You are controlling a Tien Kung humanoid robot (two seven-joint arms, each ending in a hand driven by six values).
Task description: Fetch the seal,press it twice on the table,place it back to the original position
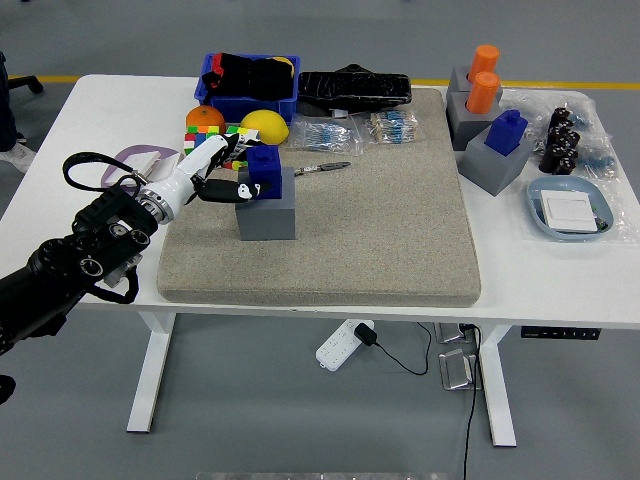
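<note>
Blue seal [263, 168] sits in its grey block [266, 208]; the left hand [213, 171], fingers loosely spread, partly hides its left side.

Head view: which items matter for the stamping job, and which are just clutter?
Job:
blue seal
grey holder block
beige mat
left hand

Clutter:
orange
lemon
pen
blue bin
orange seals
grey dish

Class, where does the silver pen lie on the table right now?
In the head view, the silver pen lies on the grey felt mat, left of centre near its far edge, just right of the blue seal in its grey block holder.
</note>
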